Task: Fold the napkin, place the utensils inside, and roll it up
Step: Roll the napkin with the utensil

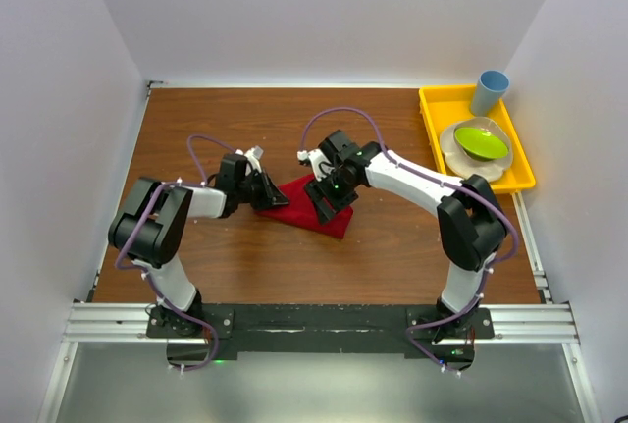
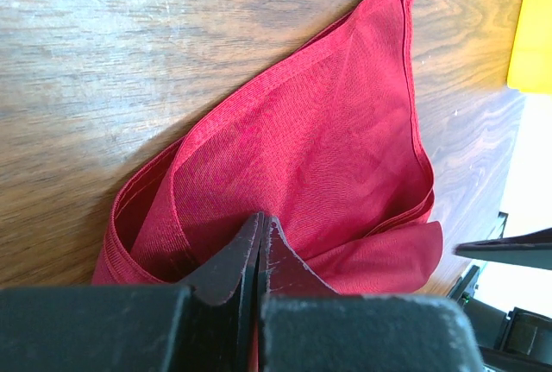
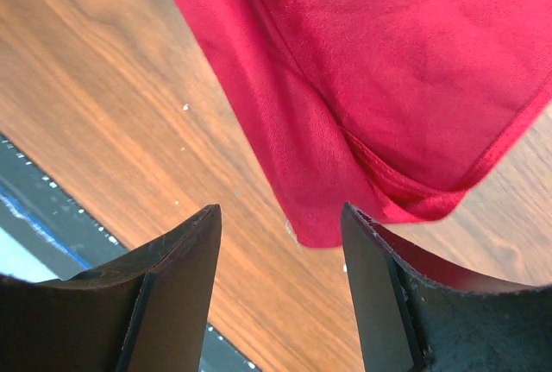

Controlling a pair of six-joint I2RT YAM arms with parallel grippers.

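The red napkin [image 1: 299,202] lies folded in loose layers on the wooden table, mid-way between the arms. In the left wrist view the napkin [image 2: 328,130] tapers to a pointed corner at the far side. My left gripper [image 1: 267,194] is at the napkin's left edge. Its jaws are pressed together [image 2: 261,221], with a sliver of red cloth between them. My right gripper [image 1: 327,209] hovers over the napkin's right part. It is open and empty [image 3: 280,217], straddling a corner of the napkin [image 3: 388,61]. No utensil shows in any view.
A yellow tray [image 1: 429,114] stands at the back right, holding a blue cup [image 1: 491,91] and a green bowl [image 1: 481,140] on a grey plate. White walls enclose the table on three sides. A black rail runs along the near edge.
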